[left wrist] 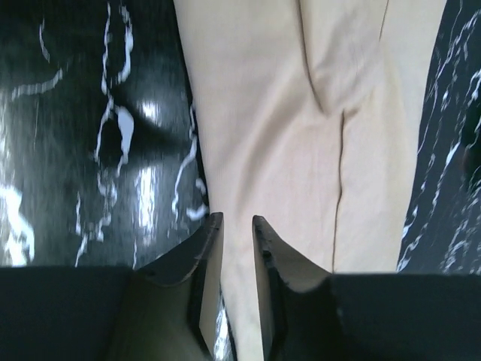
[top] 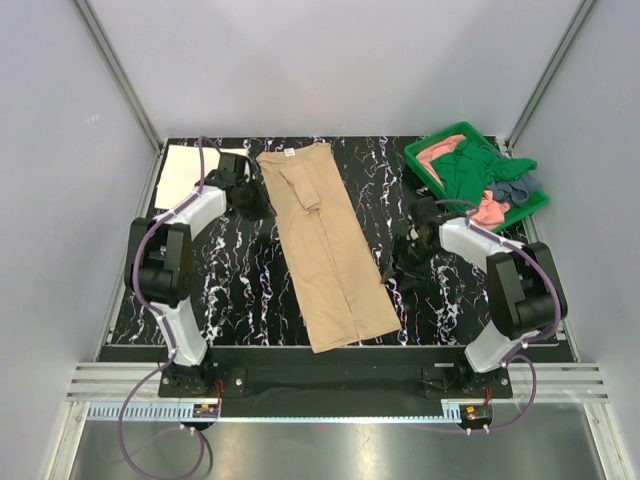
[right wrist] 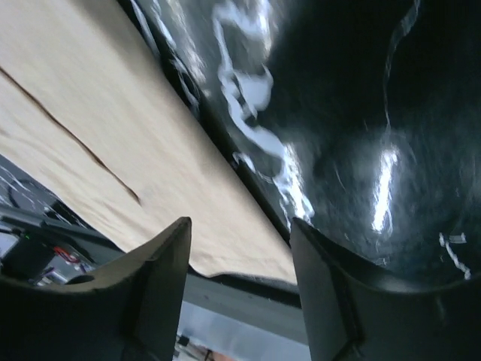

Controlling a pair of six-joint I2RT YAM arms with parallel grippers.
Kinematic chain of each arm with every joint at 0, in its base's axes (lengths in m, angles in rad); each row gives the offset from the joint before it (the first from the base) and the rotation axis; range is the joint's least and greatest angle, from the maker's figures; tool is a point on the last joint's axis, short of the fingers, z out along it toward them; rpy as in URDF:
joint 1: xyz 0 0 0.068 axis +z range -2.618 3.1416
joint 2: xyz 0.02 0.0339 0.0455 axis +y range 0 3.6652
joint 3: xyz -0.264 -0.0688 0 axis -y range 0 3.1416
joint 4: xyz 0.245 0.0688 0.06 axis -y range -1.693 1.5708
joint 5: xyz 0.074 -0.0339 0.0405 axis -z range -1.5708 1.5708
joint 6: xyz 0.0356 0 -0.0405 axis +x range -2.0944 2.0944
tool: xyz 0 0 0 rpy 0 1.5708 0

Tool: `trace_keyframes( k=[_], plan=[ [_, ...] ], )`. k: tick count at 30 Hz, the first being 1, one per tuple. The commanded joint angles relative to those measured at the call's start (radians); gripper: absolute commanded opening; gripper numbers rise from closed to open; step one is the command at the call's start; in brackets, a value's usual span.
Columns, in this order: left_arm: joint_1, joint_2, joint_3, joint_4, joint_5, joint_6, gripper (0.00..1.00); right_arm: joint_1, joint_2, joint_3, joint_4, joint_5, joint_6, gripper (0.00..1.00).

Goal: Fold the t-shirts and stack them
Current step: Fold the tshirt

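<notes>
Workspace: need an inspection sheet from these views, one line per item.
surface: black marbled table.
job's things: tan t-shirt folded to a long strip mid-table; cream-white t-shirt flat at far left; dark green t-shirt, salmon-pink t-shirt, grey-blue t-shirt heaped in green tray.
clutter: nothing seen.
grippers: left claw narrowly open over the tan shirt's left edge; right claw open beside its right edge.
cables: purple cables along both arms.
surroundings: grey walls, metal frame.
</notes>
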Motion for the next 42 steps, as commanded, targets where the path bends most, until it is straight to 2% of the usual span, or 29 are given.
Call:
trace_keyframes(
  k=[1, 3, 6, 8, 9, 10, 15, 19, 24, 28, 35, 39, 42],
  plan=[
    [0.012, 0.037, 0.063, 0.048, 0.132, -0.019, 0.26, -0.001, -0.137, -0.088, -0.04, 0.012, 0.045, 0.64],
    [0.005, 0.004, 0.028, 0.05, 0.114, 0.004, 0.29, 0.0, -0.197, -0.116, -0.038, 0.002, 0.07, 0.64],
    [-0.029, -0.082, -0.078, 0.05, 0.021, 0.051, 0.36, 0.002, -0.205, -0.156, -0.032, -0.011, 0.074, 0.6],
    [-0.032, -0.109, -0.145, 0.077, 0.016, 0.049, 0.41, 0.0, -0.205, -0.186, -0.031, -0.006, 0.081, 0.57],
    [-0.032, -0.115, -0.156, 0.088, 0.011, 0.049, 0.41, 0.002, -0.208, -0.196, -0.029, -0.012, 0.085, 0.5],
    [-0.032, -0.109, -0.154, 0.093, 0.007, 0.054, 0.41, 0.006, -0.213, -0.211, -0.029, -0.022, 0.088, 0.48],
    [-0.025, -0.035, -0.111, 0.07, 0.028, 0.035, 0.38, 0.011, -0.257, -0.272, -0.015, 0.001, 0.131, 0.47],
    [-0.031, -0.058, -0.222, 0.07, 0.01, 0.0, 0.38, 0.04, -0.26, -0.308, 0.004, -0.002, 0.162, 0.46],
    [-0.098, -0.151, -0.344, 0.122, -0.032, -0.006, 0.43, 0.127, -0.245, -0.323, 0.014, 0.009, 0.2, 0.46],
    [-0.103, -0.156, -0.394, 0.171, 0.016, -0.032, 0.44, 0.16, -0.226, -0.317, 0.009, 0.032, 0.22, 0.45],
    [-0.11, -0.124, -0.393, 0.182, 0.022, -0.032, 0.43, 0.172, -0.289, -0.294, -0.057, 0.084, 0.236, 0.44],
    [-0.115, -0.081, -0.358, 0.183, 0.028, -0.032, 0.38, 0.172, -0.326, -0.236, -0.13, 0.162, 0.234, 0.44],
    [-0.12, -0.049, -0.342, 0.183, 0.03, -0.032, 0.34, 0.172, -0.296, -0.219, -0.138, 0.188, 0.222, 0.44]
  ],
)
